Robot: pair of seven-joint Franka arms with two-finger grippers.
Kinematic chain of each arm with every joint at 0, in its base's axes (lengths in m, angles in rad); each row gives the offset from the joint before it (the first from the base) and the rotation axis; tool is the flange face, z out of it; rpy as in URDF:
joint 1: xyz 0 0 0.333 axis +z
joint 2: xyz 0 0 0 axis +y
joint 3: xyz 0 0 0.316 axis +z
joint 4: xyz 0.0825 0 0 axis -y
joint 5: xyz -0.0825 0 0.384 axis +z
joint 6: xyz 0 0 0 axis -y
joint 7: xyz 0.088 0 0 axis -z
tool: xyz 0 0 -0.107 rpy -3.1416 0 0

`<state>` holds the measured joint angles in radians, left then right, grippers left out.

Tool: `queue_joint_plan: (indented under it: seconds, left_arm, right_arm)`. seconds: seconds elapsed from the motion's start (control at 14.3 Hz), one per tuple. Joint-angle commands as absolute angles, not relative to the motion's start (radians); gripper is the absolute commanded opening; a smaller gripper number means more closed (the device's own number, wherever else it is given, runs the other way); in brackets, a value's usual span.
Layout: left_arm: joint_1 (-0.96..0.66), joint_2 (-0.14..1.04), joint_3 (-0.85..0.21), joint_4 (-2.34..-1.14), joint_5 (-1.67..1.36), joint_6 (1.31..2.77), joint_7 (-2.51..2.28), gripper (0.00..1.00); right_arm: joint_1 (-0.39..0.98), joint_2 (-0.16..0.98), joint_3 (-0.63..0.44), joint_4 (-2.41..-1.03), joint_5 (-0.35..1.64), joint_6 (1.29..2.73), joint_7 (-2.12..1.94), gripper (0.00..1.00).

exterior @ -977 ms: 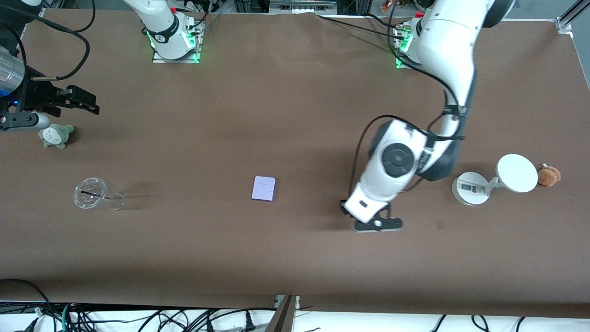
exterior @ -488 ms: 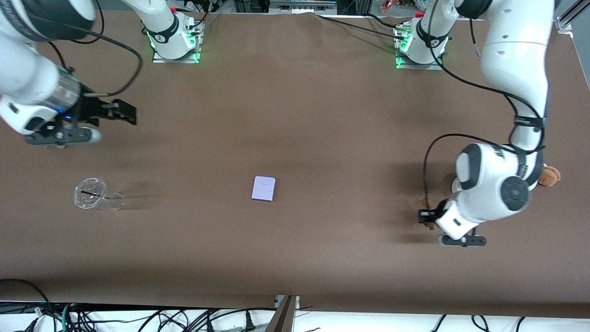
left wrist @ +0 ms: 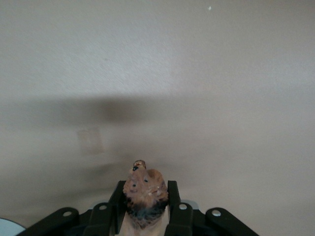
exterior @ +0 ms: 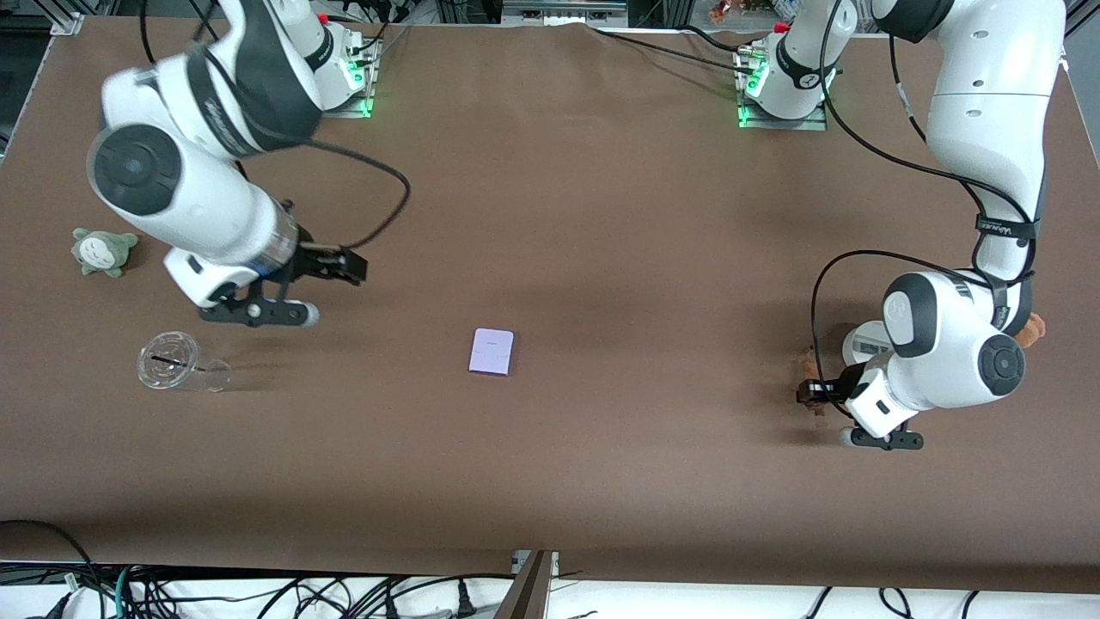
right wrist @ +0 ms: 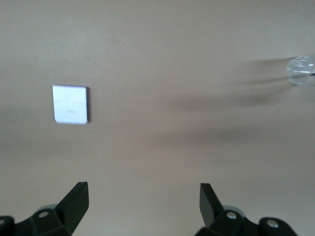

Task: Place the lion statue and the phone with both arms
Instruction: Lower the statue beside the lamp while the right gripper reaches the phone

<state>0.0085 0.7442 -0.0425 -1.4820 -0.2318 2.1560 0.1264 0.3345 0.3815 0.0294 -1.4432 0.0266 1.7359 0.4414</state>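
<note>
Front view shows the whole brown table with both arms over it. The phone lies flat near the middle of the table. The right gripper hangs over the table between the phone and the right arm's end. Nearer the camera than that gripper, a clear cup stands upright. A small green-grey plush sits at the right arm's end, farther from the camera than the cup.

The left gripper is low at the left arm's end. From this high camera you can only see a tiny brown bit at its tip, and it is hard to tell what it is. The white stand is mostly hidden by the left arm, and a brown plush peeks out beside the arm.

Left wrist view makes it plain: the lion is pinched between the two black fingers of the left gripper, head pointing out over bare table.

Right wrist view shows the right gripper with its fingers spread wide and nothing between them. The phone and the cup are both on the table well out in front of the fingers.
</note>
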Motion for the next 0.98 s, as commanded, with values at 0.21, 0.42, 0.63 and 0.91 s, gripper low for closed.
queue_joint_plan:
  seconds: [0.21, 0.42, 0.63, 0.91]
  left_arm:
    - [-0.07, 0.577, -0.038, -1.747, -0.031, 2.343, -0.076, 0.0]
    - [-0.06, 0.558, -0.041, -1.769, 0.051, 2.352, -0.143, 0.0]
    - [-0.057, 0.569, -0.035, -1.773, 0.051, 2.353, -0.146, 0.0]
    - [-0.046, 0.595, -0.034, -1.766, 0.052, 2.378, -0.147, 0.0]
  right_arm:
    - [0.417, 0.56, 0.023, -1.402, 0.038, 1.971, 0.6, 1.0]
    - [0.449, 0.635, 0.021, -1.401, 0.035, 2.078, 0.664, 1.0]
    - [0.474, 0.698, 0.018, -1.39, 0.031, 2.149, 0.687, 1.0]
    - [0.514, 0.813, 0.014, -1.284, 0.022, 2.152, 0.687, 1.0]
